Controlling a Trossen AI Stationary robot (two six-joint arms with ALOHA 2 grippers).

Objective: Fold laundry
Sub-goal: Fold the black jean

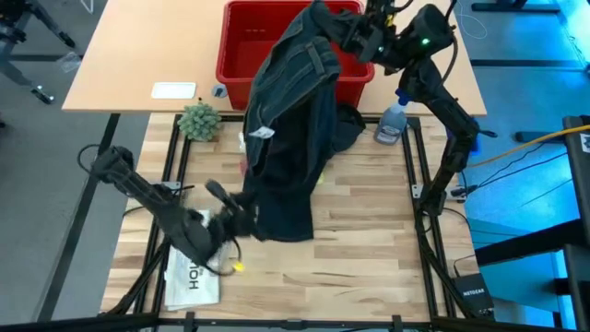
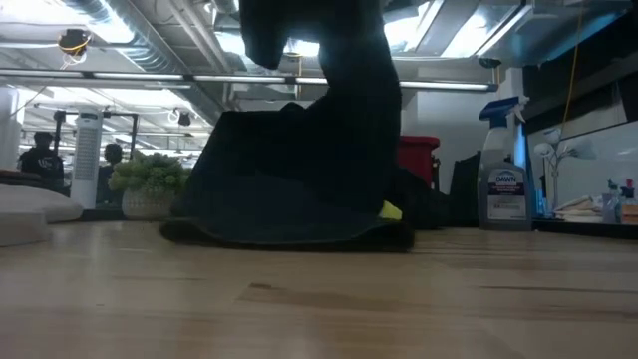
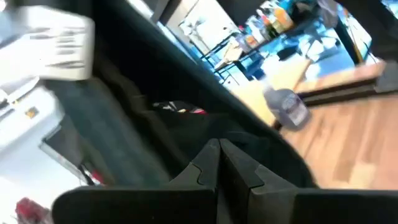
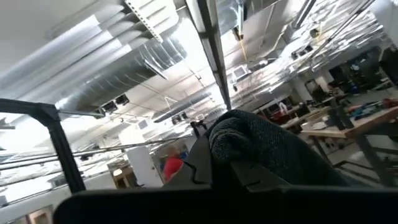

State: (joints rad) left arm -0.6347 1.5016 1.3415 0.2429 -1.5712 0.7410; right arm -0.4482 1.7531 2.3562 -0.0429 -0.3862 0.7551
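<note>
Left side of table: flat white item printed HOUSTON (image 1: 192,277) lies at the near-left edge, just beside the left arm. Left gripper (image 1: 247,219) is raised well above the wood, fingers pressed together on the lower hem of the dark trousers (image 1: 295,138); its wrist view shows the closed fingertips (image 3: 219,163) buried in dark cloth.

Centre: trousers hang as one long drape from the far right down to the table's middle, lower end pooled on the wood. A small potted plant (image 1: 199,121) stands to their left. A scrap of yellow (image 2: 391,210) peeps from under the heap in the low view, possibly the T-shirt; cannot confirm.

Far side: red basket (image 1: 241,46) behind the drape.

Right: right gripper (image 1: 348,28) is raised over the basket, pinching the waistband end (image 4: 249,140). Spray bottle (image 1: 392,122) stands below it.

Handling judgement: denim looks heavy, limp and thick at the seams. Best held at waistband corners and hems, where stitching resists slipping; a mid-leg pinch would likely sag and bunch.
</note>
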